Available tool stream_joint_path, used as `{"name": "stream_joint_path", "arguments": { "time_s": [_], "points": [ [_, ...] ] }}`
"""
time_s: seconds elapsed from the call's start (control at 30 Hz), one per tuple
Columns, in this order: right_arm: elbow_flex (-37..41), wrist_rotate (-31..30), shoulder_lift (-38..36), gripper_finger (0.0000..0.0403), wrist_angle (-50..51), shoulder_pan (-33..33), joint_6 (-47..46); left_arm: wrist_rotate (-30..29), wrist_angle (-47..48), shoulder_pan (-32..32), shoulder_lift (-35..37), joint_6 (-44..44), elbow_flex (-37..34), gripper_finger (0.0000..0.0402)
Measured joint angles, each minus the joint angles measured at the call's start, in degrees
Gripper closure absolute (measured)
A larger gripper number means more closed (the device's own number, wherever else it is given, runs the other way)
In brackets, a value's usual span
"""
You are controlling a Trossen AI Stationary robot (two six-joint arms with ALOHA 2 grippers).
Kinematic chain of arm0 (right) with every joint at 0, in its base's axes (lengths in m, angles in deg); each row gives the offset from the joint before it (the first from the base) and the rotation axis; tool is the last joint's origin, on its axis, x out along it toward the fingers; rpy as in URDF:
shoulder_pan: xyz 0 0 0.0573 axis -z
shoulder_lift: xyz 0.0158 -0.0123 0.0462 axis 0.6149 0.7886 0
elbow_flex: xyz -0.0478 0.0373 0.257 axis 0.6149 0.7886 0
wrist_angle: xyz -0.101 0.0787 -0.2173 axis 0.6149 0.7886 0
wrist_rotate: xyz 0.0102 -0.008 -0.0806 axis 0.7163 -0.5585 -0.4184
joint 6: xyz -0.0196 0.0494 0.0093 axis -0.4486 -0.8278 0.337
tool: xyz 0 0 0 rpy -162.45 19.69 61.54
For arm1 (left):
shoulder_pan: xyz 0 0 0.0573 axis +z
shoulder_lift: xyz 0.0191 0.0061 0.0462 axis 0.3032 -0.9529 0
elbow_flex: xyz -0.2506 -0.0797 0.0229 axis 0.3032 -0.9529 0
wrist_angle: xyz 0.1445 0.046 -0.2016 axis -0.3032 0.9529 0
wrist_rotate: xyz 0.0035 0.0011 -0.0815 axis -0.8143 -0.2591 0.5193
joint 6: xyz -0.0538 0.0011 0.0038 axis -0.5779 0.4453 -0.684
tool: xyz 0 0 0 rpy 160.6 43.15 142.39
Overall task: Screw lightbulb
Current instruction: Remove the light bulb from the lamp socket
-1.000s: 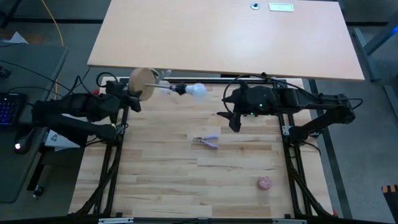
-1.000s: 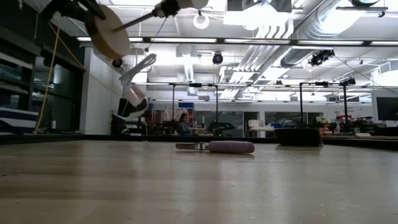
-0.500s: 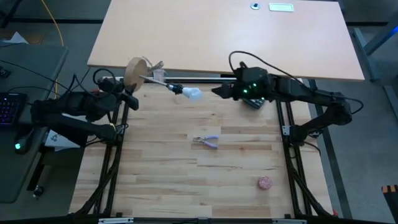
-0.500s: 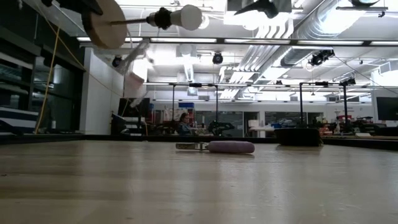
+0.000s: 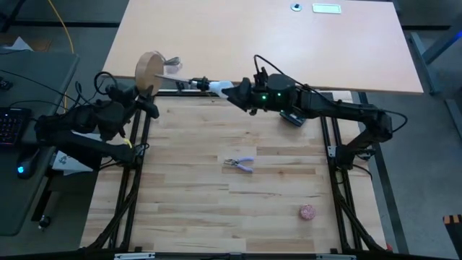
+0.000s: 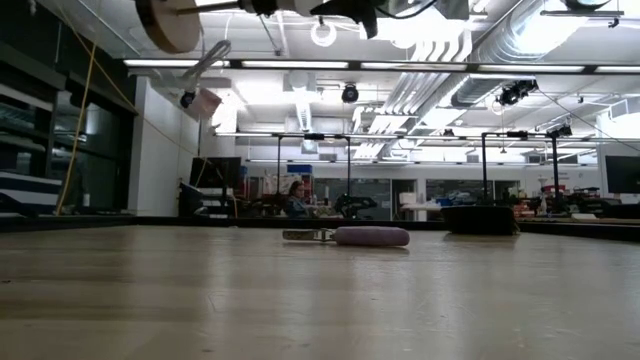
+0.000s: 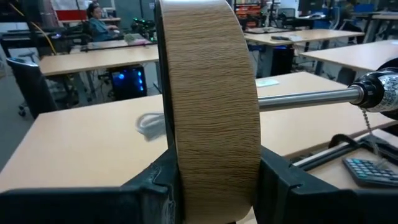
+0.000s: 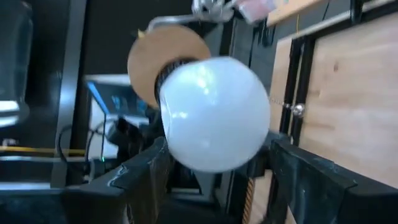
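Observation:
A round wooden disc point(image 5: 148, 68) with a thin metal stem point(image 5: 177, 81) and a black socket point(image 5: 200, 84) is held in the air over the table's far left edge. My left gripper point(image 5: 146, 92) is shut on the disc. The stem lies level and points toward the table's right. The white lightbulb point(image 5: 220, 88) sits in the socket at the stem's end. My right gripper point(image 5: 232, 92) is open around the bulb, which fills the right wrist view point(image 8: 214, 112). In the low view, the disc point(image 6: 168, 22) shows at the top edge. My left gripper pinches the disc's two flat faces point(image 7: 214, 155) at its lower edge, one finger point(image 7: 158, 180) on each side. The disc stands on edge, lifted clear, with the stem point(image 7: 305, 98) running out level from one face. My right gripper has the bulb's round frosted head point(image 8: 217, 155) between its two open fingers point(image 8: 146, 171). It comes level from the table's right, along the line of the stem. The bulb is clear of the table, its base in the socket point(image 8: 168, 68).
Purple-handled pliers point(image 5: 240, 163) lie at the table's middle and a pinkish ball point(image 5: 308, 211) lies near the front right. A dark calculator point(image 5: 292, 118) lies by the right arm. A light desk point(image 5: 260, 43) stands beyond the far edge.
My left gripper has gone up and toward the table's far left edge with the disc, and the stem has swung level. My right gripper has gone up and toward the far left, from the table's middle, onto the bulb's head.

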Motion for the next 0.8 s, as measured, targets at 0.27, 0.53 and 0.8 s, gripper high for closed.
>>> {"name": "stream_joint_path", "arguments": {
  "time_s": [0.27,0.53,0.8],
  "points": [
    [0.0,-5.7,-0.3,0.0132,-0.8,0.2,0.9,1.4,-2.4,0.0,0.7,1.8,0.0,0.0284],
    [0.0,-3.4,-0.4,0.0132,-1.1,0.5,3.2,3.2,-2.5,0.0,-0.4,-1.8,0.0,0.0284],
    [0.0,-2.7,-0.4,0.0132,-1.1,0.4,6.2,2.9,-2.5,0.1,-1.8,-4.9,0.0,0.0284]
  ]
}}
